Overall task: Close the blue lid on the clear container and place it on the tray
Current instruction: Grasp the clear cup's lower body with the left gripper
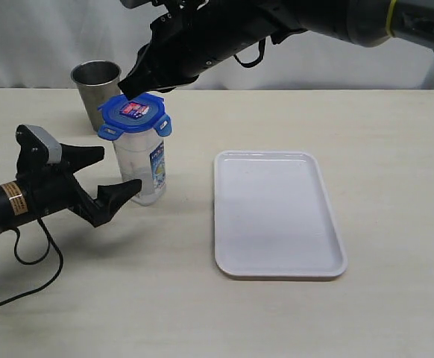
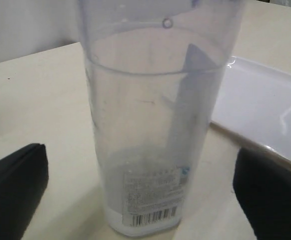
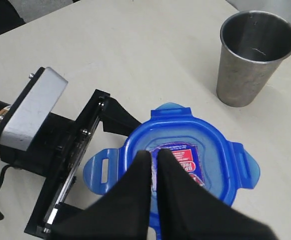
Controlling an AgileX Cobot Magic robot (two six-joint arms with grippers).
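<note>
The clear container (image 1: pixel 144 168) stands upright on the table, its barcode label low on its side (image 2: pixel 153 200). The blue lid (image 1: pixel 135 113) rests on its mouth with the red-and-white sticker up and the snap flaps splayed outward (image 3: pixel 185 165). My right gripper (image 3: pixel 153 156) is shut with nothing between its fingers, its tips over the sticker; I cannot tell if they touch it. My left gripper (image 1: pixel 120 170) is open, one finger (image 2: pixel 15 182) on each side of the container's lower part with gaps. The white tray (image 1: pixel 280 216) lies to the right of the container.
A grey steel cup (image 1: pixel 96 82) stands just behind the container, close to my right arm. The tray's near edge (image 2: pixel 265 105) lies well to the right of my left gripper's far finger (image 2: pixel 273 197). A cable trails from the left arm near the front-left table edge.
</note>
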